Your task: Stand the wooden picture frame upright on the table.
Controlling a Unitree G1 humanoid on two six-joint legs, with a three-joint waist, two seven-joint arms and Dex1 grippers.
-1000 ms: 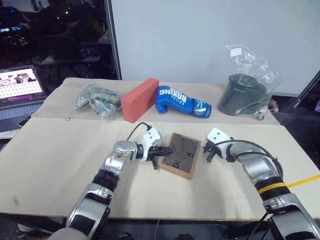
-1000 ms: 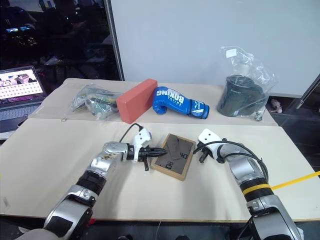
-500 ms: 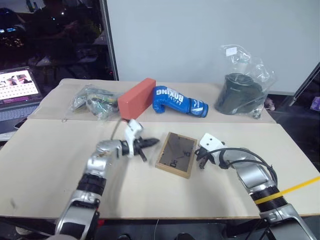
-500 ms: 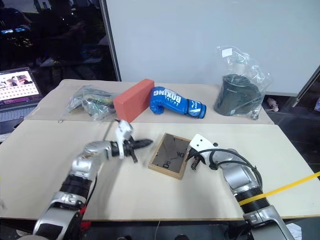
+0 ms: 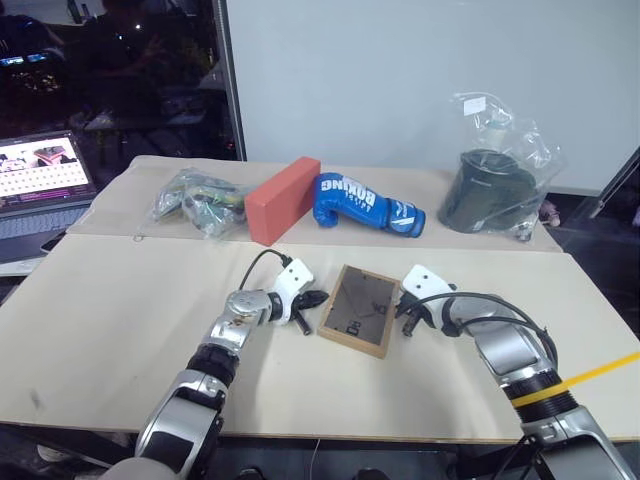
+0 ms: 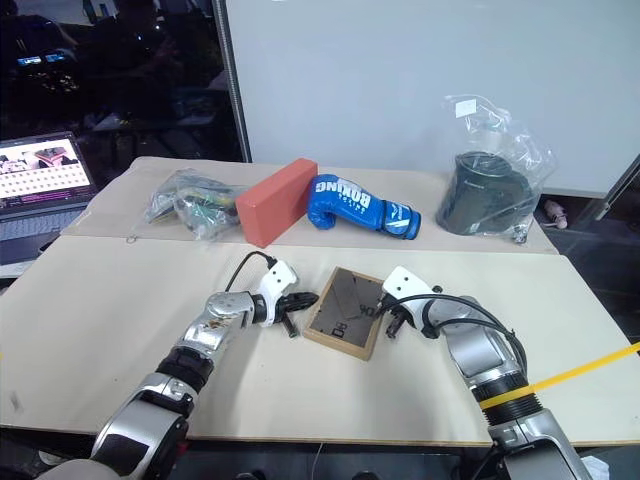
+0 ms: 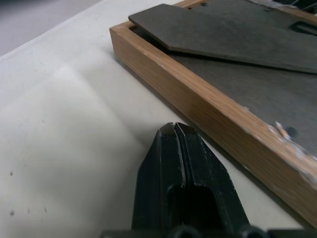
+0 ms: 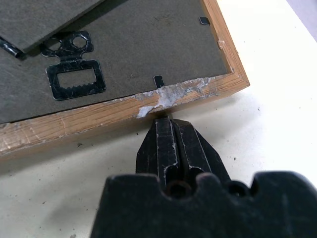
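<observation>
The wooden picture frame (image 5: pixel 357 310) is seen lying flat, face down, near the middle of the counter (image 5: pixel 110 320), with its grey-brown back panel and prop leg turned upward. A metal hanger clip on the back panel is visible in the right wrist view.

The left claw (image 5: pixel 312 300) is placed just beside the frame's left edge, its two black fingers (image 7: pixel 178 178) pressed together and clenched on nothing. In the left wrist view the fingertips are shown low over the counter, a small gap apart from the light-wood rim.

The right claw (image 5: pixel 407 317) is set at the frame's right edge, likewise clenched and empty. In the right wrist view its tips are seen right against a scuffed, whitish patch of the wooden rim; whether contact is made cannot be told.

Along the far part of the counter are laid a crumpled plastic bag of small items (image 5: pixel 195 200), a red-orange block (image 5: pixel 281 199), a blue boxing glove (image 5: pixel 362 203) and a dark container wrapped in clear plastic (image 5: pixel 492 185). A laptop (image 5: pixel 40 190) is seen beyond the counter's left end.
</observation>
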